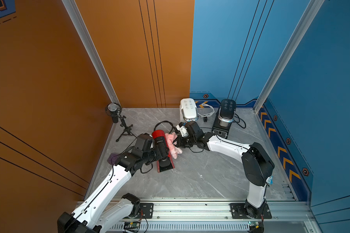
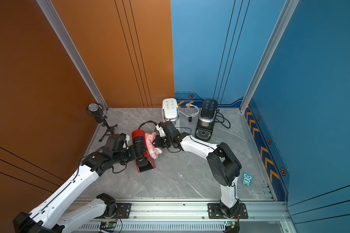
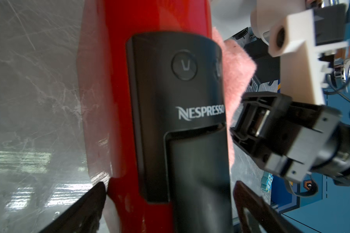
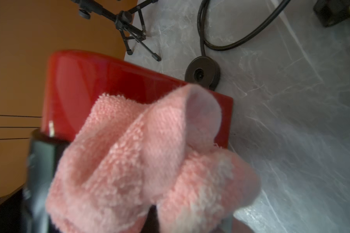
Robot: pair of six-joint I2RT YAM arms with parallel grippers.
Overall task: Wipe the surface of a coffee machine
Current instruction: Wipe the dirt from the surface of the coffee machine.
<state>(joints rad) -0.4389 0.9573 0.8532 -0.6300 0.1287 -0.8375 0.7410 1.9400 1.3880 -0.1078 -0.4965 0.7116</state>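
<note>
Pink cloth (image 1: 170, 140), pinched in my right hand (image 1: 176, 142), is pressing the red machine (image 1: 158, 134); my left hand (image 3: 168, 205) is straddling it, spread wide.

in a top view the left arm (image 1: 113, 179) stretches from its base toward 1 o'clock, left gripper (image 1: 163, 150) spread wide astride the red coffee machine (image 1: 159, 136). the right arm (image 1: 226, 144) rises, bends at the elbow and reaches toward 10 o'clock, right gripper (image 1: 176, 142) pinched shut on the pink cloth (image 1: 170, 139).
</note>
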